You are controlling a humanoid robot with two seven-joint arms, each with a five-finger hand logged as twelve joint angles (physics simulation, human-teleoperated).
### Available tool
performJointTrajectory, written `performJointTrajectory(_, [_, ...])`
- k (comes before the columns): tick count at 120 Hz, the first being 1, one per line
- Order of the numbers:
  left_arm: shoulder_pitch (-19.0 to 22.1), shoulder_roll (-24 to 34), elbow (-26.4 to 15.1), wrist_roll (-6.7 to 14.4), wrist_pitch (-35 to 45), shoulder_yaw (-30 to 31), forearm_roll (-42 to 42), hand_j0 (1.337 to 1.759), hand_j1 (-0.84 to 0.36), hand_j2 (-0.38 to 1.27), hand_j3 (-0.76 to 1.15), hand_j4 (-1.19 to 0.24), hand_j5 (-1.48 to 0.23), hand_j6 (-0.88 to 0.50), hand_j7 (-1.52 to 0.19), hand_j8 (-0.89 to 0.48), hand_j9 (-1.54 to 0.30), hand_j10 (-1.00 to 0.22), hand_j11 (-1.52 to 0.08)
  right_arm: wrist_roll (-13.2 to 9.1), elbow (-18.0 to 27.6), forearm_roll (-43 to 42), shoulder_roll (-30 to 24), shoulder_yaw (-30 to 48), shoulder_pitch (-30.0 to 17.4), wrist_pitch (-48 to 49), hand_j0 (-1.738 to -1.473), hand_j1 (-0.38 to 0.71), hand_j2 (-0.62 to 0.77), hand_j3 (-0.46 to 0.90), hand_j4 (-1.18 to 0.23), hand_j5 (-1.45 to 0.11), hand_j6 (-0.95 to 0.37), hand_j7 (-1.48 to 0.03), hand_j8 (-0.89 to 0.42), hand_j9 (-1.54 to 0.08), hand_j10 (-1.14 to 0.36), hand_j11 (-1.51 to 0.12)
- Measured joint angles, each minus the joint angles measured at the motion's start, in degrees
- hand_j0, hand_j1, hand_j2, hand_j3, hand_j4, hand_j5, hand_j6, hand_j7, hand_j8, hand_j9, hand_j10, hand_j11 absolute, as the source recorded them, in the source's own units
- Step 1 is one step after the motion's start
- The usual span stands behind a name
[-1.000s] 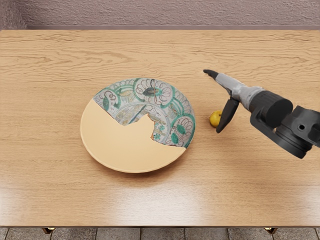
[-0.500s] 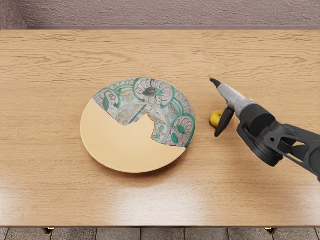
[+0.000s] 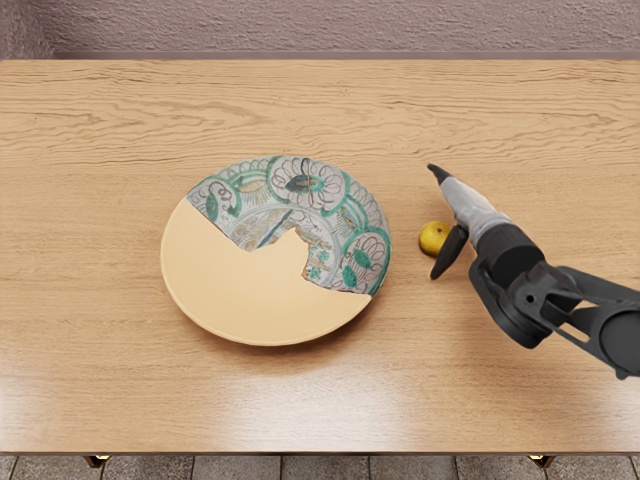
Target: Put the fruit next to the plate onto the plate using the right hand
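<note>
Yellow fruit (image 3: 432, 237), small and round, lies on the wooden table (image 3: 120, 120) at the plate's 3 o'clock, near the rim but clear of it, so it is off the plate. The plate (image 3: 200, 290) is a wide, shallow dish near the middle of the table. Its upper part, from 10 o'clock round to 4 o'clock, is painted with green and grey floral medallions, and its lower left part is plain tan. The right hand (image 3: 470, 222) sits at the fruit's 3 o'clock, its arm entering from the picture's right edge. The hand is released and grasps nothing. Its grey fingers (image 3: 455, 195) are stretched straight toward 11 o'clock, ending past the fruit on its far side. The dark thumb (image 3: 448, 253) angles down toward 7 o'clock, just beside the fruit's right flank. Whether the thumb touches the fruit cannot be told.
</note>
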Motion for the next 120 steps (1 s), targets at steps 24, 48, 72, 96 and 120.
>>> performJointTrajectory(24, [0.0,0.0,0.0,0.0,0.0,0.0,0.0,1.658,0.35,0.0,0.0,0.0,0.0,0.01,0.0,0.01,0.0,0.0,0.0,0.0,0.03,-0.07,0.11,-0.08,-0.12,-0.03,-1.658,-0.33,0.0,0.0,-0.02,-0.03,-0.02,-0.03,-0.02,-0.03,-0.02,-0.03])
performJointTrajectory(48, [0.0,0.0,0.0,0.01,0.0,0.0,0.0,1.658,0.35,0.0,0.0,0.0,0.0,0.01,0.0,0.01,0.0,0.0,0.0,0.0,0.11,0.5,-0.35,0.16,0.61,0.85,-1.658,-0.31,0.0,0.0,-0.04,-0.04,-0.04,-0.04,-0.04,-0.04,-0.03,-0.04])
performJointTrajectory(72, [0.0,0.0,0.0,0.0,0.0,0.0,0.0,1.658,0.35,0.0,0.0,0.0,0.0,0.01,0.0,0.01,0.0,0.0,0.0,0.0,0.11,0.63,-0.6,0.37,1.09,1.17,-1.658,-0.27,-0.01,0.0,-0.07,-0.09,-0.07,-0.08,-0.07,-0.08,-0.07,-0.08])
performJointTrajectory(96, [0.0,0.0,0.0,0.0,0.0,0.0,0.0,1.658,0.35,0.0,0.0,0.0,0.0,0.01,0.0,0.01,0.0,0.0,0.0,0.0,0.12,1.68,-0.66,0.41,1.42,1.32,-1.658,-0.18,-0.03,0.0,-0.14,-0.18,-0.14,-0.18,-0.14,-0.18,-0.14,-0.18])
performJointTrajectory(120, [0.0,0.0,0.0,0.0,0.0,0.0,0.0,1.658,0.35,0.0,0.0,0.0,0.0,0.01,0.0,0.01,0.0,0.0,0.0,0.0,0.12,2.45,-0.79,0.42,1.34,1.31,-1.658,-0.13,-0.03,0.0,-0.18,-0.23,-0.18,-0.23,-0.18,-0.23,-0.18,-0.23])
